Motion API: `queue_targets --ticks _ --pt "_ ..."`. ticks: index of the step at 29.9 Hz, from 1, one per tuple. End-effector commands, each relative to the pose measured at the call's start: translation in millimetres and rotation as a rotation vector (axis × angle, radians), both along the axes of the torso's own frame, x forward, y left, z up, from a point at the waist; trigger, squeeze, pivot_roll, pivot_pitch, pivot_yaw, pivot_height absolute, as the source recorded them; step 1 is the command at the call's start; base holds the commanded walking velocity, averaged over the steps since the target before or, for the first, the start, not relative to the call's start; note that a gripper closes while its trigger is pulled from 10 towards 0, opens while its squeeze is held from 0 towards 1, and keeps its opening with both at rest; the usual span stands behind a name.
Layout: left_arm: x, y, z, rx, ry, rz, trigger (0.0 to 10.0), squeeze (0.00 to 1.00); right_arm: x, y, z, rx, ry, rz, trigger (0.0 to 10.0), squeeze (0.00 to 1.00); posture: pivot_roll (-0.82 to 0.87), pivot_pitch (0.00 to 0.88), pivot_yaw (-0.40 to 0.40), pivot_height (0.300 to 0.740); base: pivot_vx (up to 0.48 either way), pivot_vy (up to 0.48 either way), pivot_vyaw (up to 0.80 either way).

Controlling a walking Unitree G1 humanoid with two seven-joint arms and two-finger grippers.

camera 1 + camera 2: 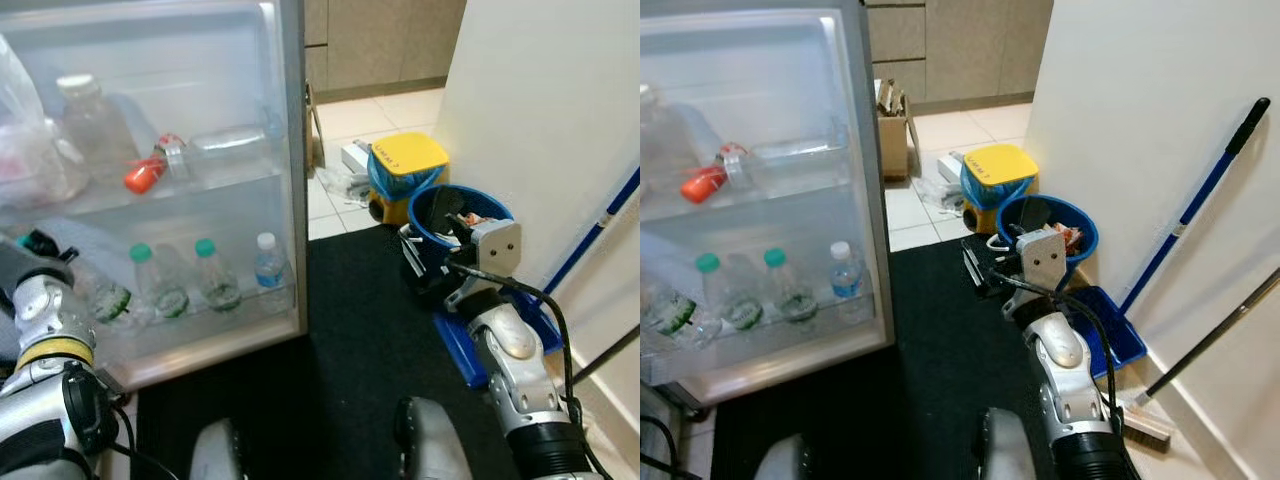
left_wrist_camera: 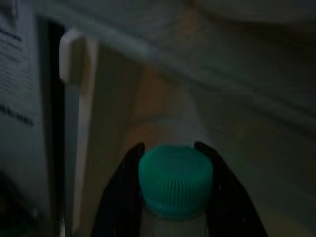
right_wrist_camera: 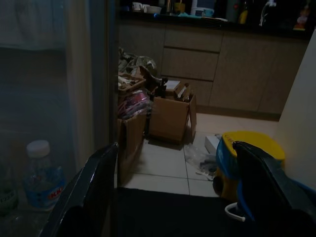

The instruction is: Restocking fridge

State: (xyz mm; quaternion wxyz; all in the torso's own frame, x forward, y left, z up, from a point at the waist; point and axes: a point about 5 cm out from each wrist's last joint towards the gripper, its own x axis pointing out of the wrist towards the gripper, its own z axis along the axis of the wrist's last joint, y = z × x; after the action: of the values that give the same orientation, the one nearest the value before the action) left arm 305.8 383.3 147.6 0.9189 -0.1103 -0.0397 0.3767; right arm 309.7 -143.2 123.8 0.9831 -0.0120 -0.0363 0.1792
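Your left gripper (image 2: 170, 170) has its black fingers (image 2: 123, 192) clamped on either side of the neck of a clear plastic bottle with a green ribbed cap (image 2: 175, 180), pinching just under the cap so the bottle hangs tilted, its base out to the right. It sits at the left end of the lower shelf of the open white fridge door (image 1: 215, 330), where two green-capped bottles (image 1: 150, 280) and a white-capped water bottle (image 1: 268, 265) already stand in a row; the open spot beside them looks like the target. Your right gripper (image 3: 177, 192) hangs idle over the black floor mat (image 1: 370, 320), fingers spread wide and empty, well clear of the door.
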Motion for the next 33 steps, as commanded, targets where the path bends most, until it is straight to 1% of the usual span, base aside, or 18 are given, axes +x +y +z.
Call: queue_targets --ticks 1,3,4,6,8,9,10,11,12,17,19,20,21,24,29,31,32,33 --pt "-1.6 -6.5 -18 0.038 0.134 -0.038 10.0 0.0 -0.4 -5.1 2 0.001 0.002 -0.008 10.0 0.0 -0.06 0.0 -0.088 0.436 0.0 0.0 0.0" --pt "-1.1 -8.3 -19 0.074 0.17 -0.056 10.0 0.0 -0.7 -5.9 2 -0.001 0.003 -0.008 10.0 0.0 -0.06 0.0 -0.089 0.436 0.0 0.0 0.0" --pt "-1.1 -8.3 -19 0.074 0.17 -0.056 10.0 0.0 -0.7 -5.9 2 -0.001 0.003 -0.008 10.0 0.0 -0.06 0.0 -0.089 0.436 0.0 0.0 0.0" --pt "-5.7 -8.2 -27 0.134 0.247 -0.066 10.0 0.0 -1.4 -6.7 1 -0.005 0.007 -0.006 10.0 0.0 -0.06 0.0 -0.097 0.436 0.0 0.0 0.0" --pt "-5.7 -8.2 -27 0.134 0.247 -0.066 10.0 0.0 -1.4 -6.7 1 -0.005 0.007 -0.006 10.0 0.0 -0.06 0.0 -0.097 0.436 0.0 0.0 0.0" --pt "-9.6 -7.9 -33 0.162 0.291 -0.067 10.0 0.0 -1.8 -6.6 1 -0.006 0.009 -0.004 10.0 0.0 -0.06 0.0 -0.101 0.436 0.0 0.0 0.0" --pt "-9.6 -7.9 -33 0.162 0.291 -0.067 10.0 0.0 -1.8 -6.6 1 -0.006 0.009 -0.004 10.0 0.0 -0.06 0.0 -0.101 0.436 0.0 0.0 0.0" --pt "-13.7 -8.7 -40 0.185 0.332 -0.073 10.0 0.0 -2.1 -6.7 1 -0.009 0.011 -0.002 10.0 0.0 -0.06 0.0 -0.105 0.436 0.0 0.0 0.0" --pt "-18.2 -10.1 -48 0.188 0.357 -0.076 10.0 0.0 -2.0 -7.3 1 -0.011 0.013 0.001 10.0 0.0 -0.06 0.0 -0.109 0.436 0.0 0.0 0.0" --pt "-21.8 -11.1 -54 0.182 0.365 -0.077 10.0 0.0 -1.7 -8.0 1 -0.016 0.013 0.003 10.0 0.0 -0.06 0.0 -0.11 0.436 0.0 0.0 0.0" --pt "-28.8 -11.0 -61 0.154 0.343 -0.078 10.0 0.0 -0.8 -9.6 2 -0.021 0.013 0.004 10.0 0.0 -0.06 0.0 -0.114 0.436 0.0 0.0 0.0" --pt "-28.8 -11.0 -61 0.154 0.343 -0.078 10.0 0.0 -0.8 -9.6 2 -0.021 0.013 0.004 10.0 0.0 -0.06 0.0 -0.114 0.436 0.0 0.0 0.0" --pt "-29.9 -12.8 -63 0.178 0.342 -0.109 10.0 0.0 -0.8 -10.1 2 -0.023 0.014 0.005 10.0 0.0 -0.06 0.0 -0.114 0.436 0.0 0.0 0.0" --pt "-29.3 -17.2 -63 0.226 0.337 -0.174 10.0 0.0 -1.1 -10.1 1 -0.026 0.014 0.007 10.0 0.0 -0.05 0.0 -0.11 0.436 0.0 0.0 0.0" --pt "-26.6 -18.1 -58 0.228 0.289 -0.226 10.0 0.0 -1.1 -10.0 1 -0.026 0.014 0.007 10.0 0.0 -0.04 0.0 -0.106 0.436 0.0 0.0 0.0" --pt "-18.1 -14.1 -38 0.097 0.1 -0.24 10.0 0.0 -0.3 -7.7 1 -0.021 0.013 0.01 10.0 0.0 -0.03 0.0 -0.1 0.436 0.0 0.0 0.0" --pt "-18.1 -14.1 -38 0.097 0.1 -0.24 10.0 0.0 -0.3 -7.7 1 -0.021 0.013 0.01 10.0 0.0 -0.03 0.0 -0.1 0.436 0.0 0.0 0.0" --pt "-15.2 -12.2 -29 0.048 0.022 -0.249 10.0 0.0 -0.1 -6.8 1 -0.02 0.012 0.011 10.0 0.0 -0.03 0.0 -0.095 0.436 0.0 0.0 0.0"
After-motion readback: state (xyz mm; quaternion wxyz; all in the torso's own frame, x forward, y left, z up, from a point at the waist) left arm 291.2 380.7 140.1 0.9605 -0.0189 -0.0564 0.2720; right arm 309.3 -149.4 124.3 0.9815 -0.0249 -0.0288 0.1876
